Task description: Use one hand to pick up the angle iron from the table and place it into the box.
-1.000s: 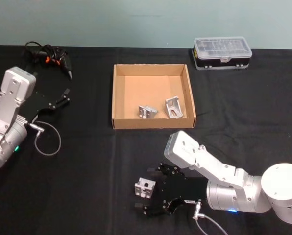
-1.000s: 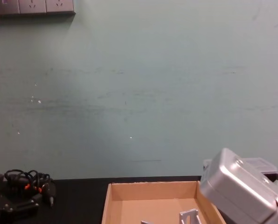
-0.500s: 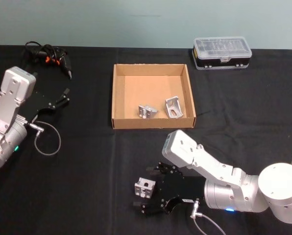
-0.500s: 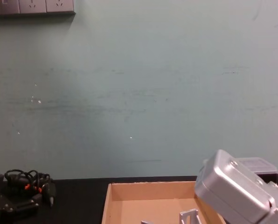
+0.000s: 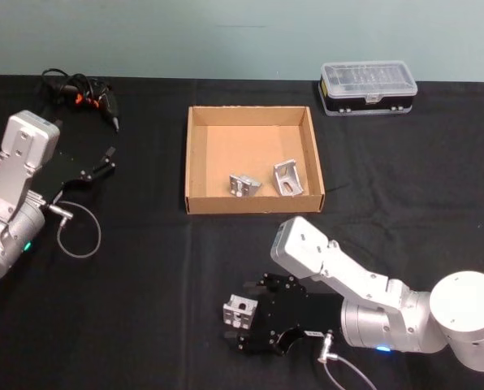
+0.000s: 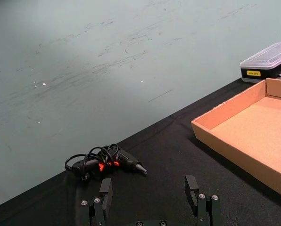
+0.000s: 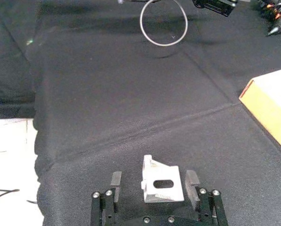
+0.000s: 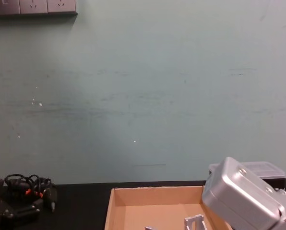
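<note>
Right claw (image 7: 153, 175) wide, angle iron (image 7: 162, 186) betw. fingers (image 7: 116, 181) w/ gaps, on counter (image 7: 131, 108). Left claw (image 6: 148, 182) wide, parked far from it, palm cut off.

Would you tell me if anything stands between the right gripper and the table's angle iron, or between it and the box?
Nothing visible: the open right gripper flanks the angle iron; bare table reaches the box.
</note>
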